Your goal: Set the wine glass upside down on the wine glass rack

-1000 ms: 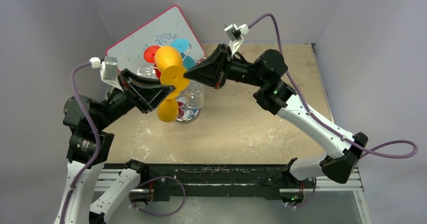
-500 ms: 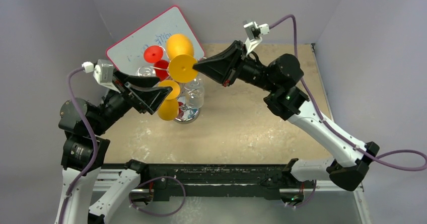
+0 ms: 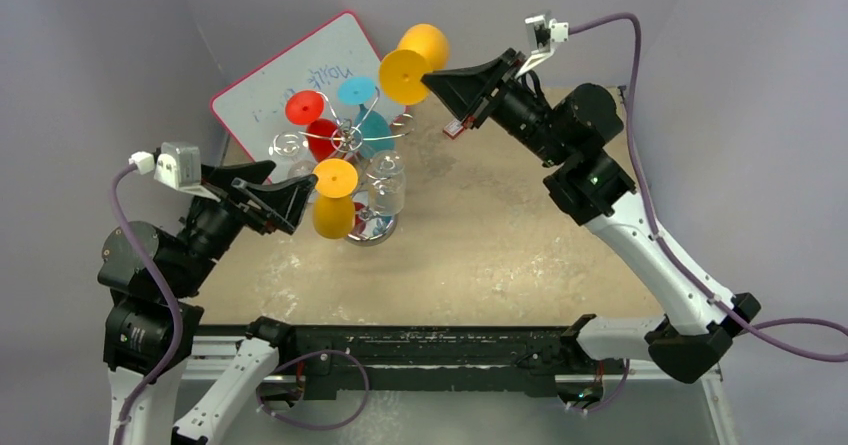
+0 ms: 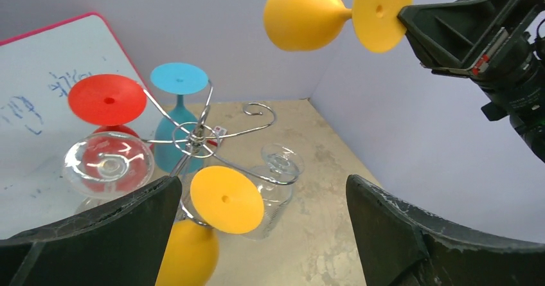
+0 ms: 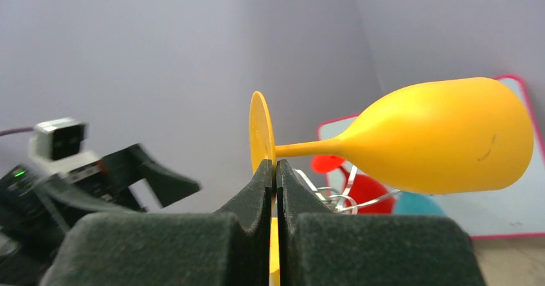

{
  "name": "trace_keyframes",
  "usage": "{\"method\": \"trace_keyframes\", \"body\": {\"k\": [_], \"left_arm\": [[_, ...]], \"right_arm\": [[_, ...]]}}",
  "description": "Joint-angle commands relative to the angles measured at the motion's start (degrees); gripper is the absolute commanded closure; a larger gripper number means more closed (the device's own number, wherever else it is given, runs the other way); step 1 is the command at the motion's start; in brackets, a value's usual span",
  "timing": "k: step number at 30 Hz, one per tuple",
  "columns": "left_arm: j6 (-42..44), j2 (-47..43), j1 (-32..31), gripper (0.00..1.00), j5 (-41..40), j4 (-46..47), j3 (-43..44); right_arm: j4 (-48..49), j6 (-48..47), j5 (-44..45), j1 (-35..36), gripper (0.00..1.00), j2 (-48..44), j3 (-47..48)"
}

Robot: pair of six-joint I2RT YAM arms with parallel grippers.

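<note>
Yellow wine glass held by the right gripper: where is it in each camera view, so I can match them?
Top external: yellow opaque wine glass, top centre, right of the pink-framed whiteboard, foot in the right gripper.
Left wrist: top edge, sideways, bowl pointing left.
Right wrist: centre-right, sideways, foot clamped between the fingers.
Shared landmark: red wine glass hanging on the silver wire rack.

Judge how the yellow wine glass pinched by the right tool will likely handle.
Probably light: the yellow wine glass looks opaque and matte, like plastic, so likely not fragile. The right tool pinches only the thin foot rim, bowl sticking out sideways, so it may pivot or slip. Laid down, the rounded bowl would likely roll.
</note>
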Motion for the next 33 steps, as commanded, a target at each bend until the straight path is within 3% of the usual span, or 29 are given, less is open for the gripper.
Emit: {"method": "trace_keyframes", "body": {"k": [1,10,21,33], "left_arm": [[2.68,-2.4,0.26,0.0,-5.35,-1.76,-0.62],[6.13,-3.37,0.23,0.0,-9.94,-6.55,-0.87],[7.27,-3.56,0.24,0.0,-8.93,-5.57,-1.91],[9.06,-5.42,0.24,0.0,-9.76,-5.8,-2.38]], "right_arm": [[1.54,1.91,1.08,-4.23,1.0,1.6,0.97],[5.15,10.05,3.81,-7.28,1.0,5.42,-3.57],[9.55,19.9,8.69,-8.19,1.0,10.0,-8.52],[13.34,27.54,3.78,-8.3,1.0,12.56,-11.67]]}}
